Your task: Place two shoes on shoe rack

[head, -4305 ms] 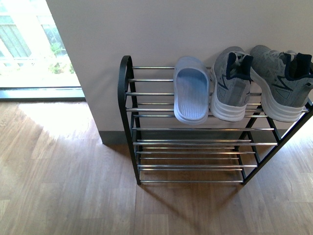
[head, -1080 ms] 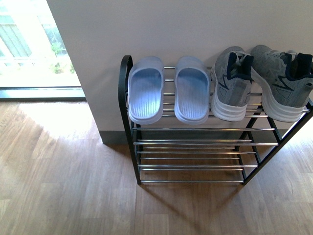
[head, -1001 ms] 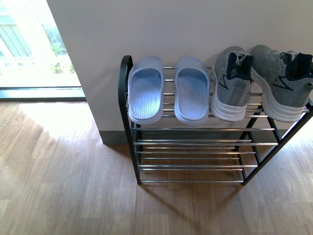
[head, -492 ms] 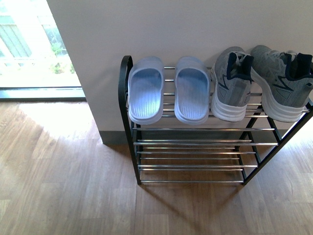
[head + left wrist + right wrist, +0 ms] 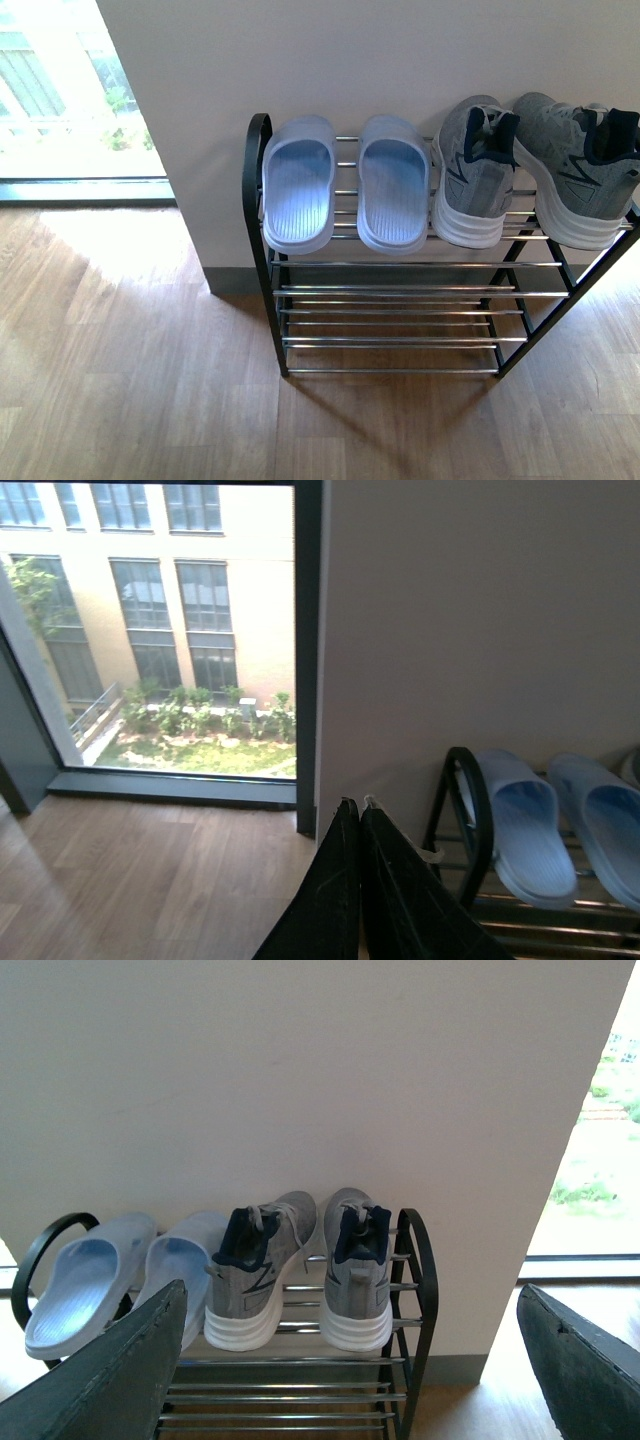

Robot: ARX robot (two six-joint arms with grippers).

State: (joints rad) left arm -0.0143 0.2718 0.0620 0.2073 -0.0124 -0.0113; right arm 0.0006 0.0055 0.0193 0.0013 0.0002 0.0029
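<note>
**Four shoes up, both arms back**

Four shoes sit on the shoe rack (image 5: 262, 200) top tier: two pale blue slides (image 5: 297, 193) (image 5: 392, 192) side by side at its left end, two grey sneakers (image 5: 474, 170) (image 5: 575, 165) right of them, long axes running front-to-back. Left gripper (image 5: 360, 825) is pinched closed and empty, slides just ahead and nearer this arm. Right gripper (image 5: 350, 1355) gapes wide, facing the sneakers. Placement looks complete.

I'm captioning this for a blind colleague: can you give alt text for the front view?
Two pale blue slides and two grey sneakers sit side by side on the top tier of a black-framed shoe rack against a white wall, on wooden flooring beside a bright window. No robot arm shows.
</note>
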